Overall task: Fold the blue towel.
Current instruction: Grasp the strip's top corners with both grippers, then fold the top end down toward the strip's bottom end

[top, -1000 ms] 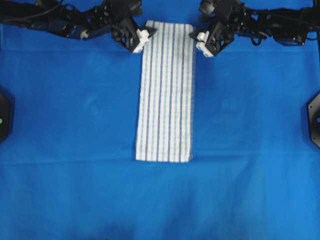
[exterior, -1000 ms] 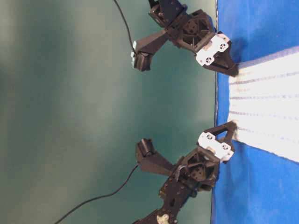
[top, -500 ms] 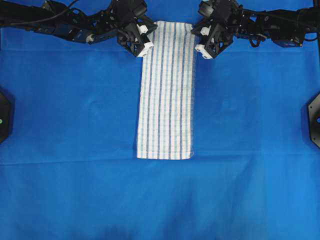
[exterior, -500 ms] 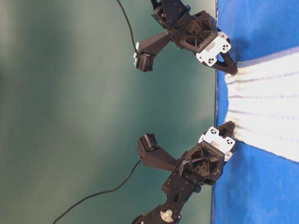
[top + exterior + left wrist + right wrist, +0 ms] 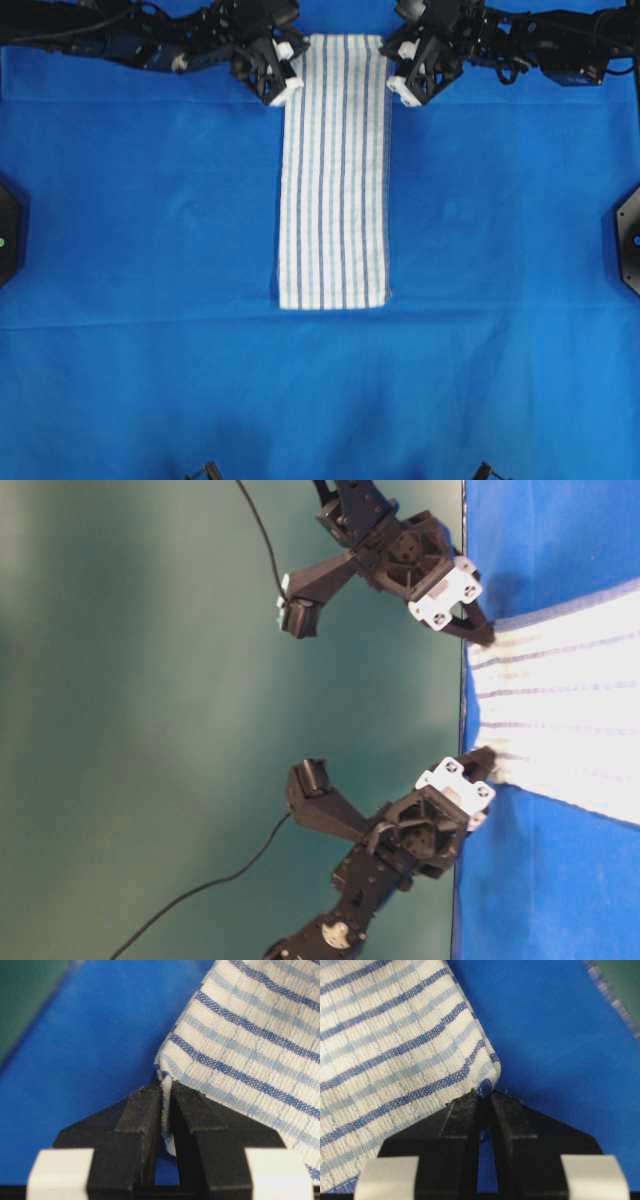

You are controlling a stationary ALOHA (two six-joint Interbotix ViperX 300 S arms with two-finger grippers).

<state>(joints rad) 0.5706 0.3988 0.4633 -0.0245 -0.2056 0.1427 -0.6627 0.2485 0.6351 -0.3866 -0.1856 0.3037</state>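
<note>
Pinching the blue towel's far corners: left claw, right claw.

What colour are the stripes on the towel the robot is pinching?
Dark blue and pale blue on white, in a faint check. The towel shows best in the left wrist view.

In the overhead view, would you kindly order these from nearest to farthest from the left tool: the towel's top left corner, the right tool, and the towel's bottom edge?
1. Blue towel's top left corner: pinched in the left tool.
2. Right tool: across the towel's top, at its right corner.
3. Bottom edge: far down the blue cloth.
</note>
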